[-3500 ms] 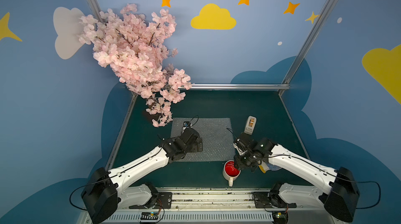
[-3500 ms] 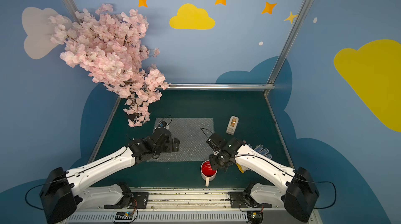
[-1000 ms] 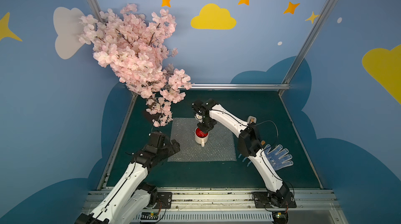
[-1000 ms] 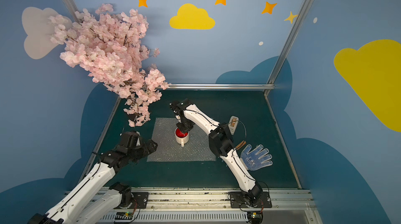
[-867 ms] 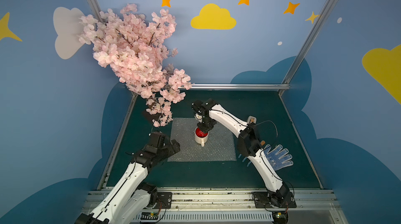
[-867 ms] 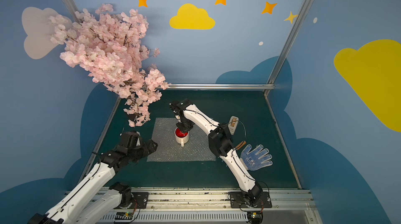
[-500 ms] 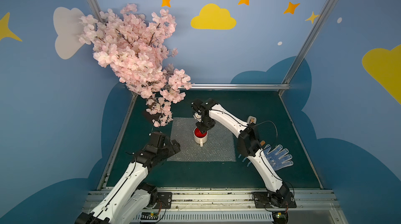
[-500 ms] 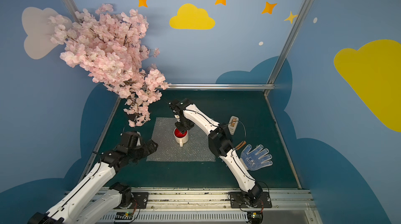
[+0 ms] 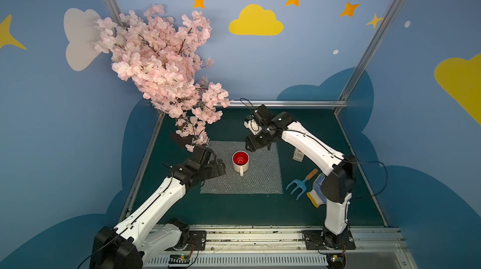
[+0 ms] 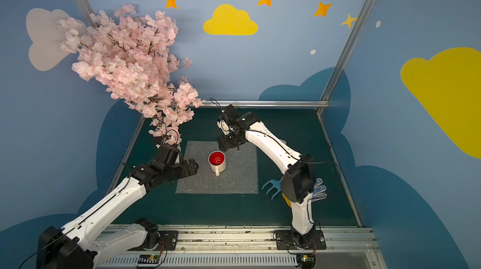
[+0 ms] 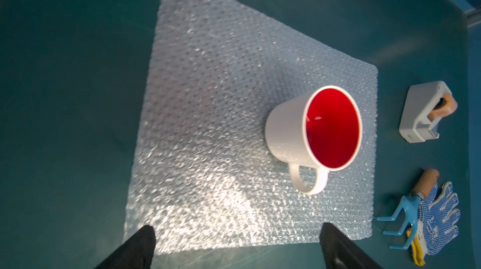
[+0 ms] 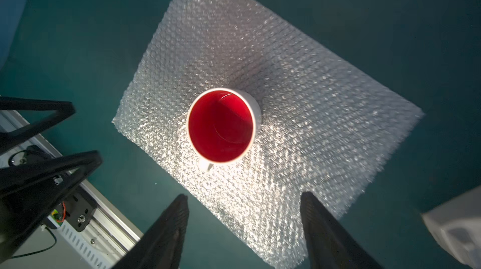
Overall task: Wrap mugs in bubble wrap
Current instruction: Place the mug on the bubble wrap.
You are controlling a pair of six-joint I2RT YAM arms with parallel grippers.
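The white mug (image 9: 240, 161) (image 10: 217, 162) with its red inside stands upright on the bubble wrap (image 9: 261, 177) (image 10: 240, 176), handle toward the front; nothing holds it. The sheet lies flat on the green table. My right gripper (image 9: 250, 145) (image 10: 225, 145) hangs open above the sheet's back edge, behind and above the mug (image 12: 221, 124), its fingers apart with nothing between them (image 12: 244, 197). My left gripper (image 9: 219, 167) (image 10: 193, 167) is wide open, low at the sheet's left edge, level with the mug (image 11: 312, 129). Only bubble wrap (image 11: 221, 98) shows between its fingertips (image 11: 235, 228).
A white tape dispenser (image 9: 298, 155) (image 11: 424, 114) stands right of the sheet. A blue hand rake (image 9: 299, 183) (image 11: 400, 207) and a dotted work glove (image 9: 316, 192) (image 11: 437, 220) lie near the right arm's elbow. A pink blossom branch (image 9: 161, 72) overhangs the back left corner.
My right gripper has opened, let go of the mug and drawn up and back from it. The mug stays upright on the sheet. The left arm has moved a little toward the mug.
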